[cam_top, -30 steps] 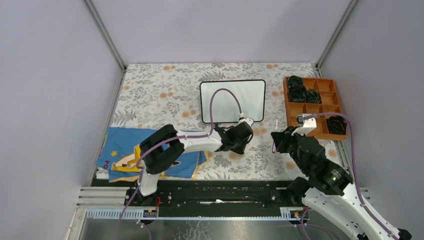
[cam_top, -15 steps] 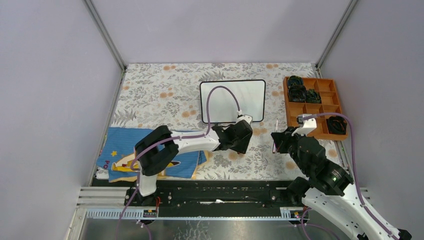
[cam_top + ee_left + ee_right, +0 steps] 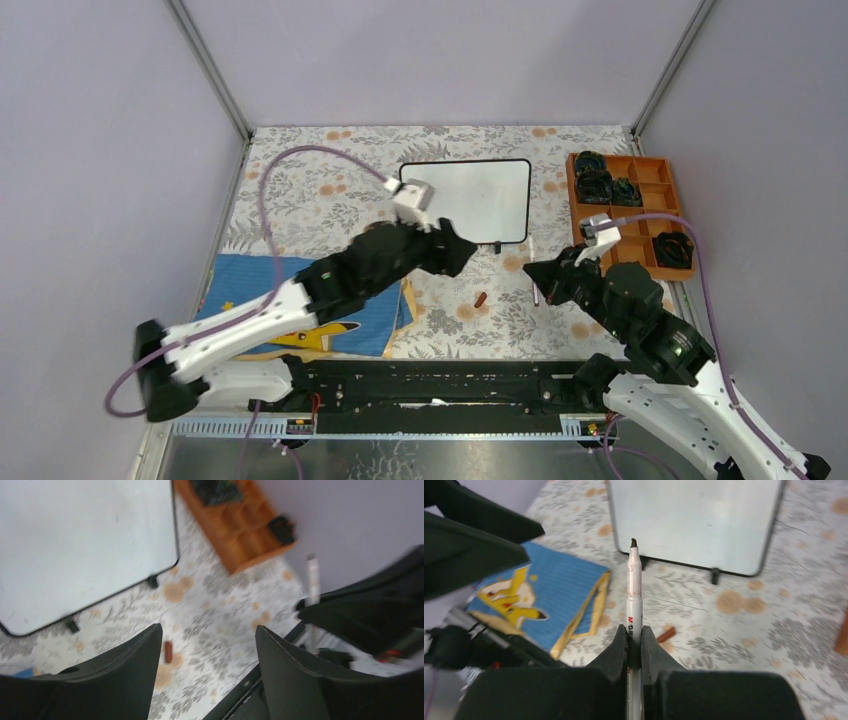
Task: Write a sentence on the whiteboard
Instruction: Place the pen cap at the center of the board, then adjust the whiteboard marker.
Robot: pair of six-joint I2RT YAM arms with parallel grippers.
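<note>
The left fingers stand wide apart and empty above the flowered desk, just before the whiteboard, which lies at the far middle. The right fingers clamp a white marker, bare tip toward the board. A reddish-brown cap lies on the desk between them.

Open surface left of the whiteboard offers passage; the orange tray crowds its right, and a brown cap (lying loose) sits between the left end effector and the marker in the right end effector.
</note>
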